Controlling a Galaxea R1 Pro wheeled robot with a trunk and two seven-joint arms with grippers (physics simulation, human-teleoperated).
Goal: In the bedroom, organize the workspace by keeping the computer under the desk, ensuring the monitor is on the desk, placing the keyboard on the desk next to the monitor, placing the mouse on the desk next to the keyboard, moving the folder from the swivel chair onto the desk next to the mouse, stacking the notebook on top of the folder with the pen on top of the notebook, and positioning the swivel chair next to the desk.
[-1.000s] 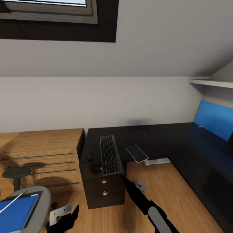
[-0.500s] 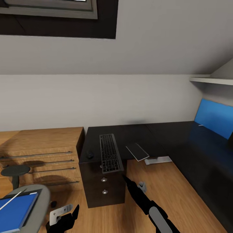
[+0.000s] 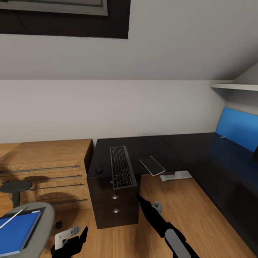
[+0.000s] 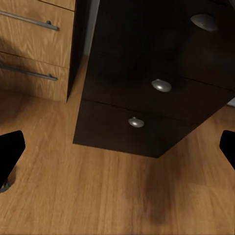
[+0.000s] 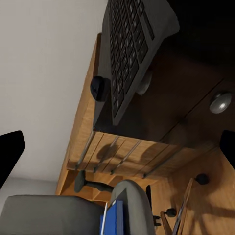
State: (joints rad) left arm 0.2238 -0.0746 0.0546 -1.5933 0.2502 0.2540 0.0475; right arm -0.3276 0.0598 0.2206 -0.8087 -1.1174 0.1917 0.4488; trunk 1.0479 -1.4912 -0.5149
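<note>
The black desk [image 3: 150,147] runs along the wall and turns down the right side. On its left end lies the keyboard [image 3: 123,167] [image 5: 132,44], its near end hanging over the drawer unit [image 4: 161,112]. Left of it sits the mouse [image 3: 99,168] [image 5: 98,88]. The grey swivel chair [image 3: 44,222] [image 5: 129,200] stands at the lower left, carrying the blue folder [image 3: 18,231] [image 5: 113,218] with the white pen [image 3: 12,219] across it. My right gripper [image 3: 140,200] hangs open below the keyboard's near end. My left gripper [image 3: 75,238] is open low above the floor, facing the drawers.
A thin dark slab with a pale edge [image 3: 152,166] overhangs the desk's inner edge. A blue panel [image 3: 236,130] leans at the desk's right end. A light-wood cabinet [image 3: 46,168] adjoins the desk's left side, with the swivel chair's dark armrest [image 3: 15,186] before it. A white desk foot [image 3: 175,175] rests on the floor.
The whole picture has shifted a little: the desk sits slightly higher and the chair further left, so the camera moved. Both grippers keep their place in the view.
</note>
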